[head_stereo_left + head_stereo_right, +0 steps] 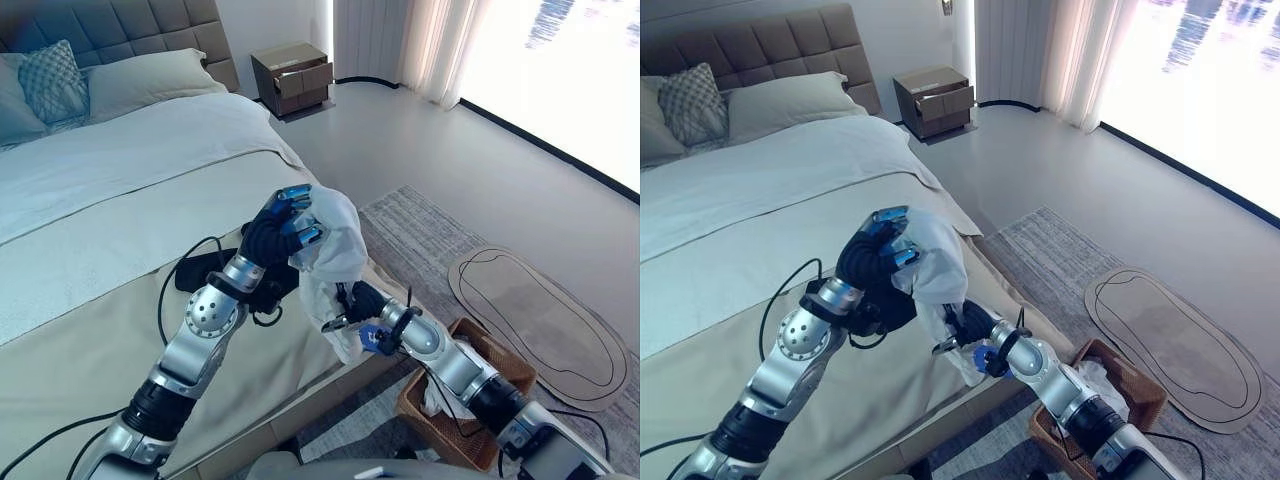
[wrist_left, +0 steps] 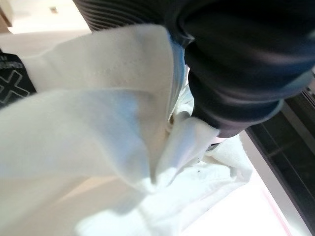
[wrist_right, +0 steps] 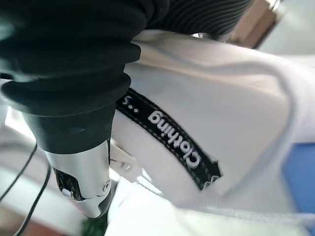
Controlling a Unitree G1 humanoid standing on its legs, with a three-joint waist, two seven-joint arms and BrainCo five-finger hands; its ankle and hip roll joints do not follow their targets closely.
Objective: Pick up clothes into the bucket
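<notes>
Keep left robot hand (image 1: 283, 226) curled tight on the white crumpled cloth garment (image 1: 330, 262) held up over the beige bed (image 1: 120, 300) edge, right robot hand (image 1: 362, 305) closing on its lower hem, and swing both toward the brown woven wicker bucket (image 1: 510, 368) on the floor so no fabric trails outside the rim

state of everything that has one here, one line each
white garment: lifted off the bed, hanging from the left hand
left hand: shut on the garment's top
right hand: open at its lower part
basket: on the floor, some cloth inside
nightstand drawer: pulled partly open
</notes>
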